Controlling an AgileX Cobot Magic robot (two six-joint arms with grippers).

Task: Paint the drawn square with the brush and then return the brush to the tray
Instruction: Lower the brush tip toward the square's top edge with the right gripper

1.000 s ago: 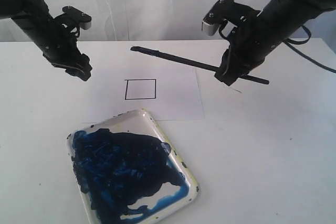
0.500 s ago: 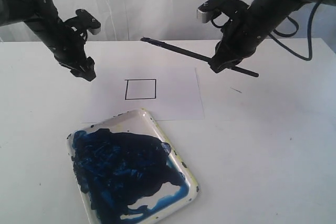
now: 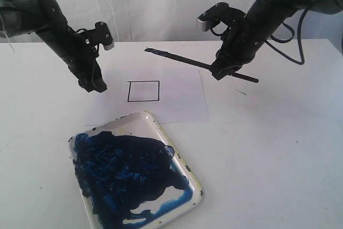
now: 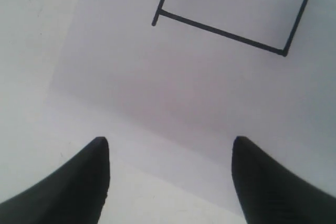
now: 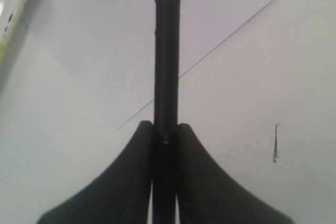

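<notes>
The drawn square [image 3: 143, 91] is a black outline, plain white inside, on a white sheet of paper [image 3: 155, 100]; part of the square [image 4: 231, 19] shows in the left wrist view. My right gripper [image 3: 221, 72] is shut on the brush [image 3: 193, 63], a long black stick held above the sheet's far right corner, tip pointing left. In the right wrist view the brush [image 5: 167, 51] runs straight out between the shut fingers [image 5: 142, 150]. My left gripper [image 3: 96, 85] stands open at the sheet's left edge, nothing between its fingers [image 4: 89, 177]. The tray [image 3: 194, 178], smeared dark blue, lies in front.
The tray's yellow-stained rim [image 5: 13, 9] shows at a corner of the right wrist view. A small dark mark [image 3: 241, 92] lies on the white table to the right of the sheet. A white curtain hangs behind the table.
My left gripper has moved right and down toward the sheet's left edge. My right gripper has shifted left and up with the brush, whose tip has moved slightly right.
</notes>
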